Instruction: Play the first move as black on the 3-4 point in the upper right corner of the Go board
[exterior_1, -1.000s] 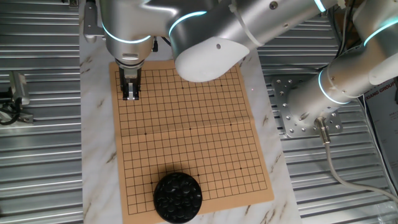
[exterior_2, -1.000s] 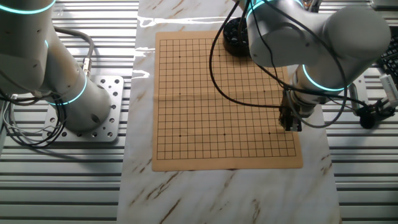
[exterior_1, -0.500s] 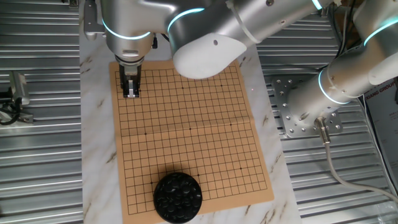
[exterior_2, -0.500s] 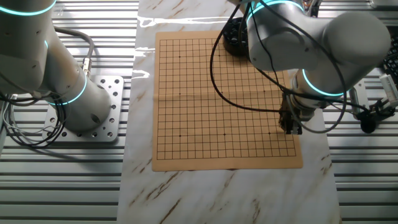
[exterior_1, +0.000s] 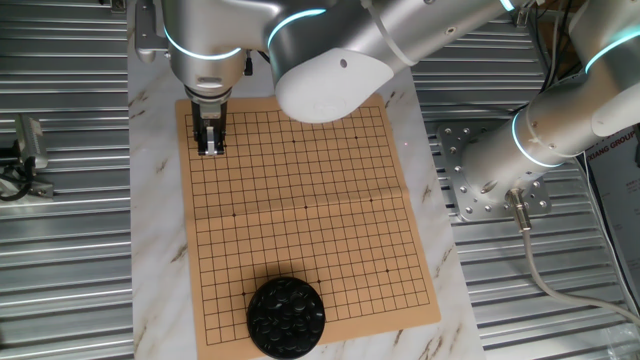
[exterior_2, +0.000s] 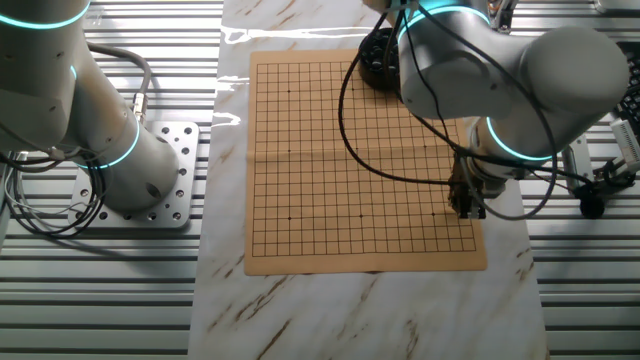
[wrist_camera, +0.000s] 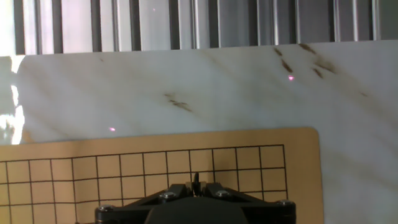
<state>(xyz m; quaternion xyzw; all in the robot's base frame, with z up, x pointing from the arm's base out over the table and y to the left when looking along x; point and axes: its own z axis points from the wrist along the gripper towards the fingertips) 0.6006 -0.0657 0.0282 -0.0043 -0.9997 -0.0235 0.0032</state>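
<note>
The gripper (exterior_1: 209, 146) hangs over the Go board's (exterior_1: 310, 220) upper-left corner, fingers nearly together; whether they pinch a stone, I cannot tell. Glossy black stones fill the bowl (exterior_1: 286, 317) at bottom.

Matt wooden Go board (exterior_1: 300, 190); glossy veined marble table (wrist_camera: 186, 87).

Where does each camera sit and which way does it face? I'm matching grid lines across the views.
One fixed view: high above, looking down; the bowl of stones is nearest, the gripper at the Go board's far left; the arm shows.
The other fixed view: high on the opposite side; bowl far, gripper near right; arm and base show.
Hand view: on the hand, looking along the fingers at a board corner; only the gripper's body shows.
Shared: both fixed views show most of the board.
</note>
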